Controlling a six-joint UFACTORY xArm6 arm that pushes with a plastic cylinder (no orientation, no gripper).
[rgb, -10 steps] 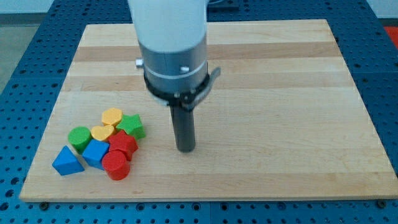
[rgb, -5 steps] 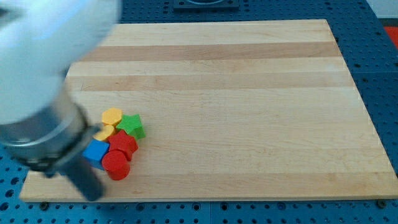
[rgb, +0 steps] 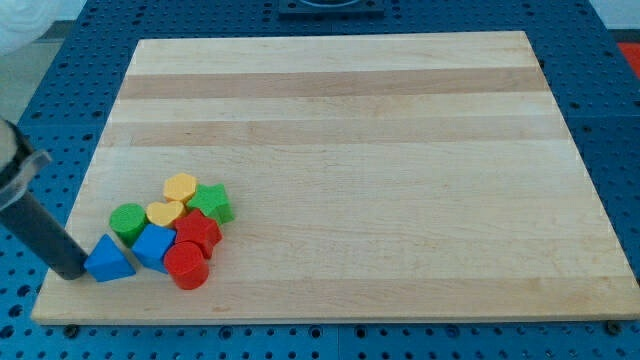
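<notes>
My tip (rgb: 70, 270) rests on the wooden board (rgb: 400, 150) at the view's lower left, right against the left side of the blue triangle block (rgb: 108, 260). To the triangle's right lies a tight cluster: a green cylinder (rgb: 127, 221), a blue cube-like block (rgb: 154, 245), a red cylinder (rgb: 186, 267), a red star-like block (rgb: 198, 233), a yellow heart-shaped block (rgb: 165, 213), a yellow rounded block (rgb: 181, 187) and a green star (rgb: 212, 202). The rod slants up toward the view's left edge.
The board sits on a blue perforated table (rgb: 615, 120). The board's left edge and bottom edge run close to the cluster and my tip.
The rod swept from the board's middle, right of the cluster, across the view's bottom left, and now stands left of the blue triangle. The blocks look unmoved.
</notes>
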